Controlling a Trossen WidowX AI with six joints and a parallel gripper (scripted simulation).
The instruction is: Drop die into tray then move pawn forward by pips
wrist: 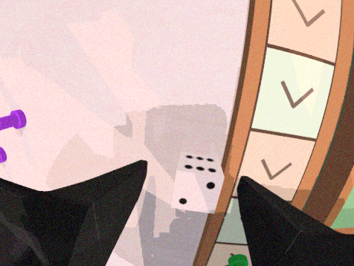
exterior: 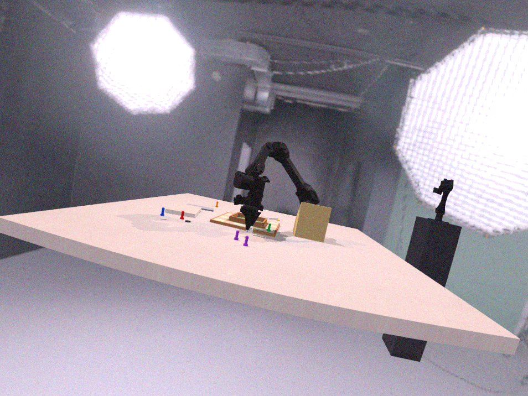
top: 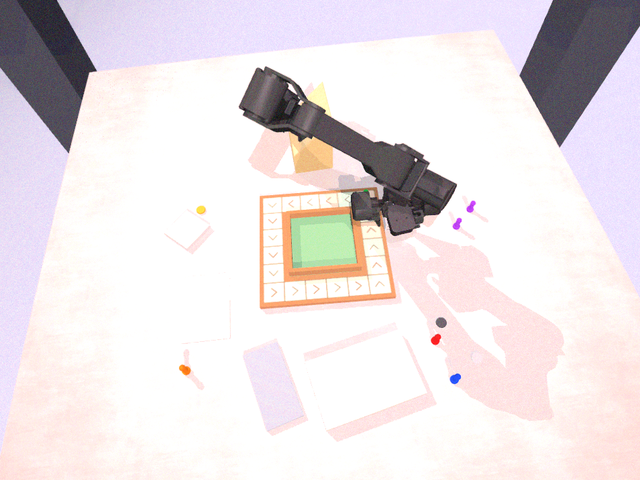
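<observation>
A white die lies on the table right beside the outer edge of the board, near its far right corner. It shows two pips on top. My gripper is open and low over the die, one finger on each side of it, apart from it. One fingertip hangs over the board's rim. In the top view the gripper hides the die. The green pawn stands on the board's far right corner square. The green tray is empty.
Two purple pawns stand right of the gripper. A tan box stands behind the board. Red, blue and orange pawns, small discs and flat white cards lie nearer the front.
</observation>
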